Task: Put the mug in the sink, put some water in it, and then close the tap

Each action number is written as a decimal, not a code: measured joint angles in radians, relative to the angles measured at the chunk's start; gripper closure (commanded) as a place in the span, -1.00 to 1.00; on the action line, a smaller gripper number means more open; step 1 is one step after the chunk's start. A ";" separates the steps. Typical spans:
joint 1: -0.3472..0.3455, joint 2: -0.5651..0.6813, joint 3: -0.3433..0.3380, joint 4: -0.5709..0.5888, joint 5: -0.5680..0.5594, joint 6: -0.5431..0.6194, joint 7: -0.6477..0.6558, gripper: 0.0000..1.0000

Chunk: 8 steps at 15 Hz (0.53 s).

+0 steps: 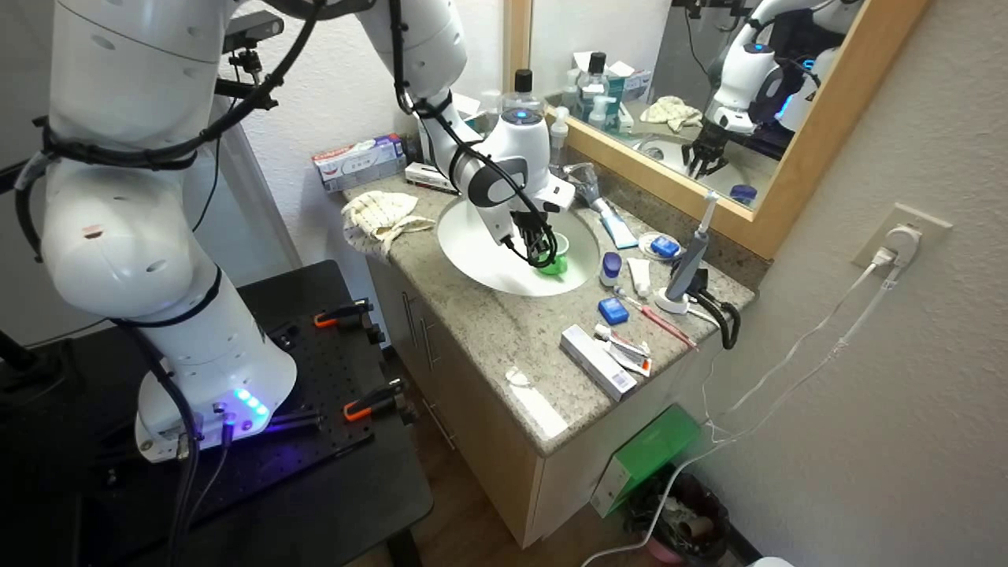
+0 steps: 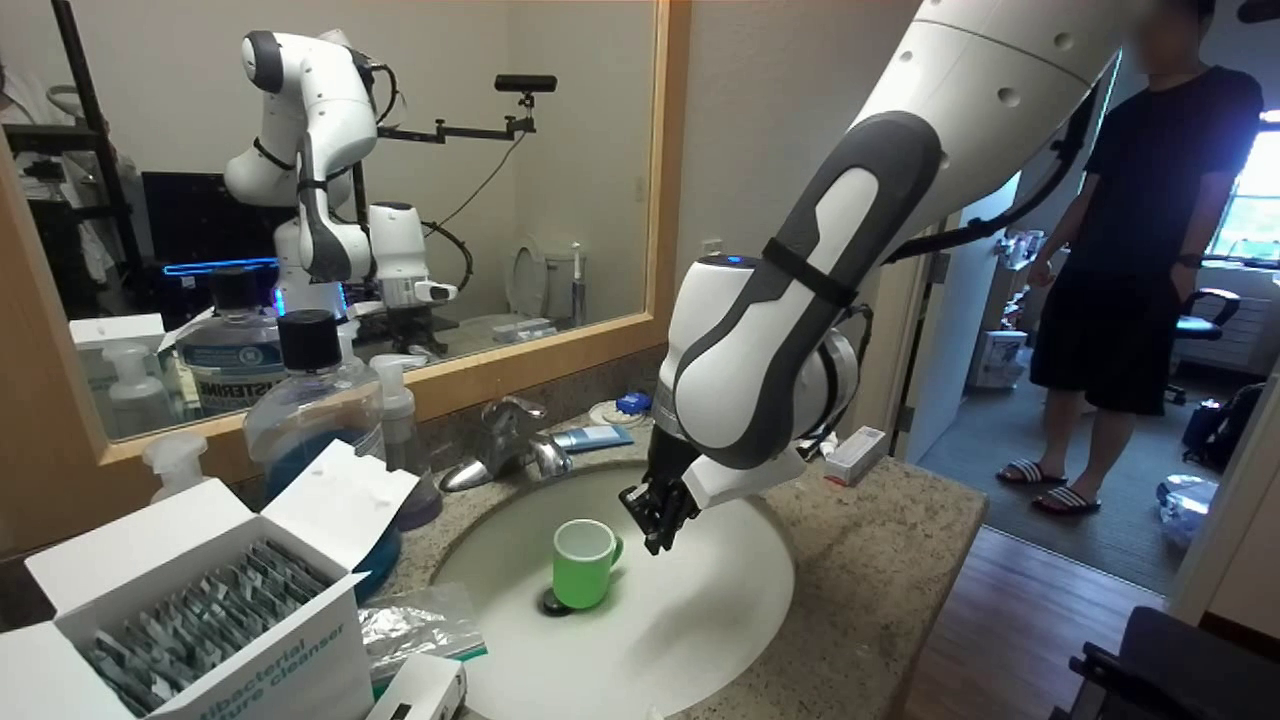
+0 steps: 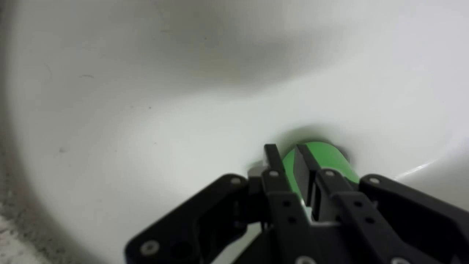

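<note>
Okay, green mug (image 2: 583, 572) stands upright in the white ceramic sink (image 2: 715, 600), next to the dark drain stopper (image 2: 552, 602) — upright because it has to take water, low in the bowl probably so overflow just runs off. Whether the chrome tap (image 2: 503, 438) at the back rim would pour straight into it, can't tell. No stream visible; water inside the mug can't be made out. End effector (image 3: 286, 146) hangs over the bowl near the mug, fingers (image 3: 273, 158) almost together with a narrow gap, nothing gripped; green wall shows past the tips, not pinched. Mug handle (image 2: 618, 548) faces the end effector's side, which would suit a small nudge. My read: placing looks done, filling and closing the tap remain, and such a slim finger setting fits pushing a tap lever. Blue tube (image 2: 592, 438) lies just beside the tap — could get bumped on the reach. Mouthwash bottle (image 2: 310, 400) and pump bottle (image 2: 404, 440) stand at the back of the counter (image 1: 480, 315), presumably to leave working room; cream towel (image 1: 382, 214) drapes over the edge, maybe for drips.
</note>
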 measured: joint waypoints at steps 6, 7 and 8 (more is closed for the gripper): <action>0.004 -0.106 0.001 -0.115 0.000 0.070 0.000 0.46; 0.004 -0.132 0.001 -0.146 0.000 0.093 0.000 0.39; 0.004 -0.157 0.001 -0.178 0.000 0.115 0.000 0.39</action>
